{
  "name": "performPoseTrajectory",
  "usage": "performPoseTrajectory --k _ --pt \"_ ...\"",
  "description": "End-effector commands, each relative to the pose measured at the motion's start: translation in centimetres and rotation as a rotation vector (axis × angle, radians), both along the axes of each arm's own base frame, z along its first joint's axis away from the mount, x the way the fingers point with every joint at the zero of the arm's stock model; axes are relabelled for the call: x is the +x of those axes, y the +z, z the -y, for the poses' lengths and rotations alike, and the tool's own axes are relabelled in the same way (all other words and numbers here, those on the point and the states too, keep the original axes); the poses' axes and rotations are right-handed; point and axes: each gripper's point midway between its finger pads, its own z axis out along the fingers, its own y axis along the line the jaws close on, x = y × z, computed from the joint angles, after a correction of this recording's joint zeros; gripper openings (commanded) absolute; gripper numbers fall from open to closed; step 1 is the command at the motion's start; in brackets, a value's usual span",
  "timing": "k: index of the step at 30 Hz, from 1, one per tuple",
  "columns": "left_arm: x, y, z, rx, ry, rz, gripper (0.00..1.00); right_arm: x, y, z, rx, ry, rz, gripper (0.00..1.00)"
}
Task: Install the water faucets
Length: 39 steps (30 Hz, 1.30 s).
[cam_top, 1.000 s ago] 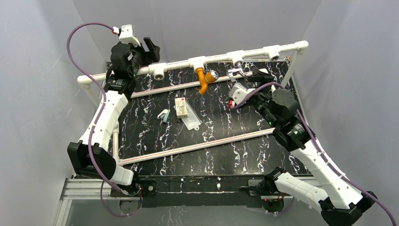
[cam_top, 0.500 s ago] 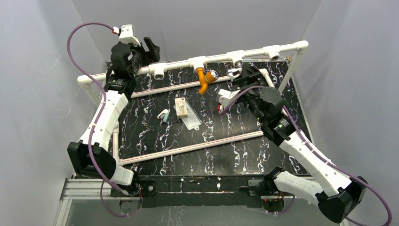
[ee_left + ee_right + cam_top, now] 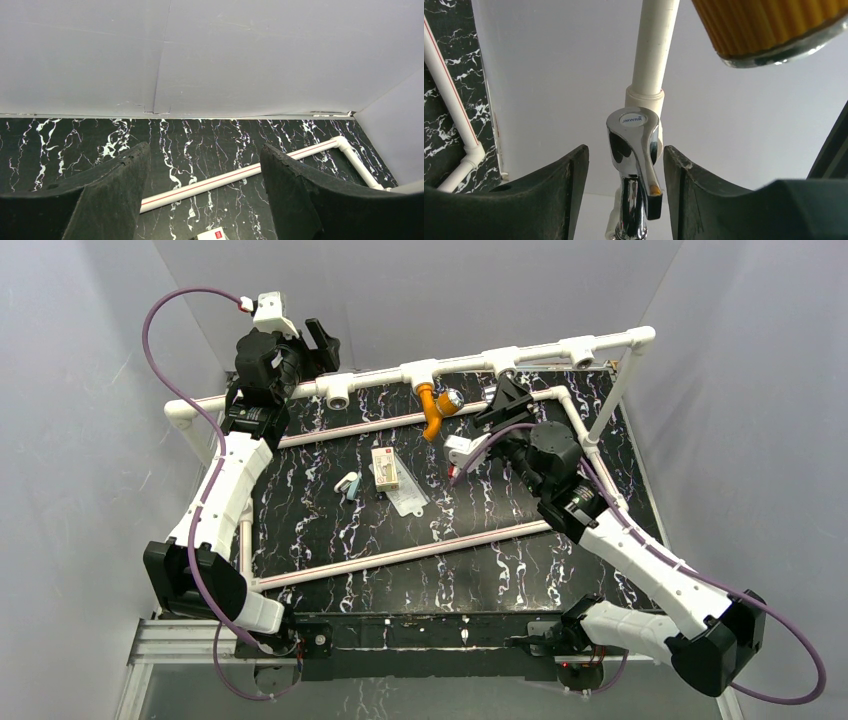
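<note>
Nearest, on the black, white-veined tabletop [image 3: 470, 580]: a thin white pipe [image 3: 400, 554] with a red stripe, laid slantwise. Beyond it, mid-tabletop: a small carton [image 3: 385, 468], shut, contents unseen. Just beside it, a flat clear bag [image 3: 410, 498], too small to tell whether filled. Just left, a small white-and-teal item [image 3: 348, 484].

Farther back, right fingers [image 3: 556, 200] parted, standing either side of the chrome faucet [image 3: 633, 145]. Clear gap on one side, barely any on the other; cannot tell whether touching. Lever handle sits against a white pipe collar. Lower body cut off by the wrist view's bottom edge, and almost wholly hidden under the right wrist from above. Cannot tell whether screwed home.

Just left of it, orange faucet [image 3: 432, 412]: hangs from a tee on the raised white pipe [image 3: 545, 352], spout curving down. In the right wrist view, only a ribbed orange edge, cropped at the top corner.

Farthest, left fingers [image 3: 110, 200]: spread wide near the far left corner, gripping nothing. Plain grey walls [image 3: 450, 290] on three sides.
</note>
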Motion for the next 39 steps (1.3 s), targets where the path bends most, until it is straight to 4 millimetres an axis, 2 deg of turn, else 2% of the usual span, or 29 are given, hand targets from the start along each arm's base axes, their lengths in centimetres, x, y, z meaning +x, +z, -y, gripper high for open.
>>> performPoseTrajectory --k 1,3,6,10,14,22,34,39 --pt "-2.8 -17.0 -1.2 0.1 0.012 -0.517 0.77 0.1 3.3 0.5 0.042 -0.036 0.101 0.62" --pt "-2.7 -17.0 -1.3 0.098 0.014 -0.515 0.77 0.2 3.6 0.7 0.053 -0.047 0.113 0.6" --pt "-2.7 -16.8 -1.3 0.097 0.014 -0.512 0.77 0.3 3.3 0.8 0.062 -0.056 0.114 0.51" --pt "-2.8 -16.8 -1.3 0.097 0.014 -0.51 0.77 0.4 3.0 1.1 0.095 -0.078 0.112 0.29" --pt "-2.8 -16.7 -1.3 0.097 0.014 -0.509 0.77 0.4 2.9 1.3 0.182 -0.085 0.088 0.01" --pt "-2.8 -17.0 -1.3 0.098 0.014 -0.516 0.77 -0.5 2.9 0.6 0.527 -0.073 0.001 0.01" --pt "-2.8 -16.9 -1.3 0.098 0.014 -0.514 0.77 -1.5 5.5 0.3 1.312 0.018 -0.251 0.01" --pt "-2.8 -16.9 -1.3 0.097 0.015 -0.514 0.77 -1.7 6.2 0.8 1.632 0.026 -0.339 0.01"
